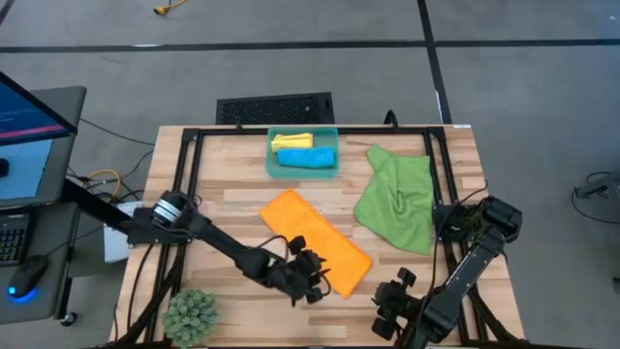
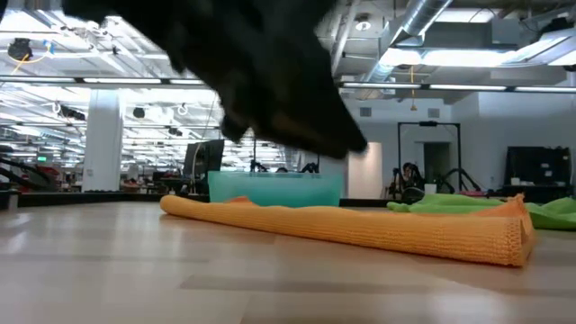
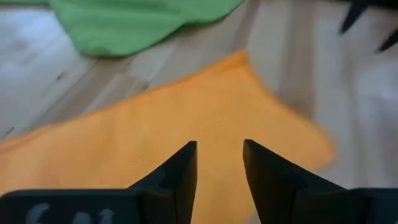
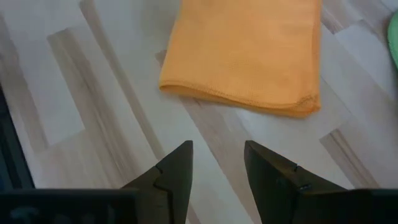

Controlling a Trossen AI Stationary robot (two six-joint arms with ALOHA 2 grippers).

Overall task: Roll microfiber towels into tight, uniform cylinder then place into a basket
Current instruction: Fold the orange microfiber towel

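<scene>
No text, label, brand, number or sign can be read in any view. The monitor point(image 1: 24, 121) beside the table shows coloured screen content, but nothing on it is legible. Pale markings on the left gripper's point(image 3: 219, 163) housing in its wrist view are too blurred to make out.
</scene>
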